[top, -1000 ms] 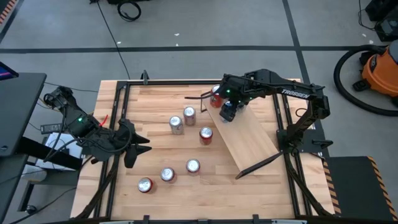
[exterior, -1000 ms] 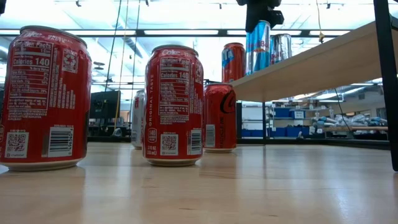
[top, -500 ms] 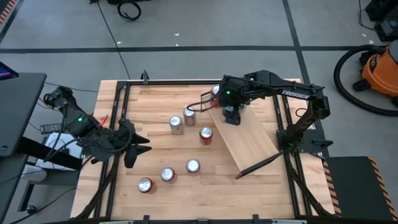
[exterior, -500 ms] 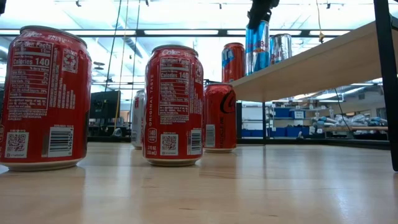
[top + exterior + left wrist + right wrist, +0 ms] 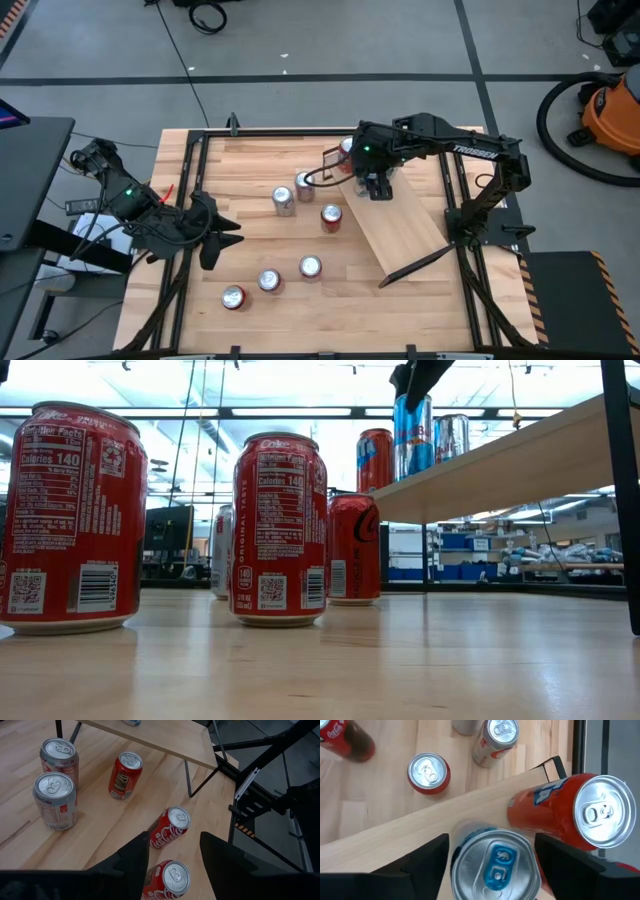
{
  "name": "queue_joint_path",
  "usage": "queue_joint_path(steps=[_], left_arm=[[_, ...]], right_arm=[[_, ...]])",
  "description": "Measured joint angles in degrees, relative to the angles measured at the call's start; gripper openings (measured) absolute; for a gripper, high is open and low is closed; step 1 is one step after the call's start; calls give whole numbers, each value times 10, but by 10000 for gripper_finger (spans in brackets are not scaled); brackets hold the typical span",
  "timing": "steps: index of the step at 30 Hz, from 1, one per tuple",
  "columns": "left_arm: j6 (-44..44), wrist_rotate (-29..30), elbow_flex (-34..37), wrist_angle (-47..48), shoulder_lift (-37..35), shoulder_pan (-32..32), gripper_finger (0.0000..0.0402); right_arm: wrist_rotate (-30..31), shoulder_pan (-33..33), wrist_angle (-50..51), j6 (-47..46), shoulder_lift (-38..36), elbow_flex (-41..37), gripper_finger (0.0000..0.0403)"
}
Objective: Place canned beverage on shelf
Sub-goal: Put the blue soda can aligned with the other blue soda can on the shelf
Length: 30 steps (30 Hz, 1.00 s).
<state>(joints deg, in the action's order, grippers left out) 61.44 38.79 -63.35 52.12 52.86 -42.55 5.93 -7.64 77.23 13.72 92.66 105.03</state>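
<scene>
The right arm reaches from the counter's right edge across to the far end of the level shelf, its right claw pointing down over a blue-and-silver can that stands on the board. In the right wrist view the two dark fingers stand spread on either side of that can's lid with a gap at each side — not pinching it. Just beside it on the shelf stands an orange-red can with a blue patch on its label, and the low view shows a silver can on the board as well. The left arm waits at the counter's left edge, its left claw partly spread and empty, held over the planks near two red cola cans. On the counter between the arms stand more cans — a silver one, another by the shelf's black support, a red one close against the board's left side, and three nearer the front edge.
</scene>
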Motion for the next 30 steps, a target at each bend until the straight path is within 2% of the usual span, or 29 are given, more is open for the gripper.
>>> queue_joint_path(steps=[5,8,19,30], left_arm=[[0,0,0,0,0,0,185],[0,0,0,0,0,0,185],[0,0,0,0,0,0,185],[-1,0,0,0,0,0,185]], right_arm=[[0,0,0,-36,0,0,245],[5,0,-1,-84,0,0,233],[64,-1,1,-314,0,0,248],[101,-1,1,-400,0,0,248]])
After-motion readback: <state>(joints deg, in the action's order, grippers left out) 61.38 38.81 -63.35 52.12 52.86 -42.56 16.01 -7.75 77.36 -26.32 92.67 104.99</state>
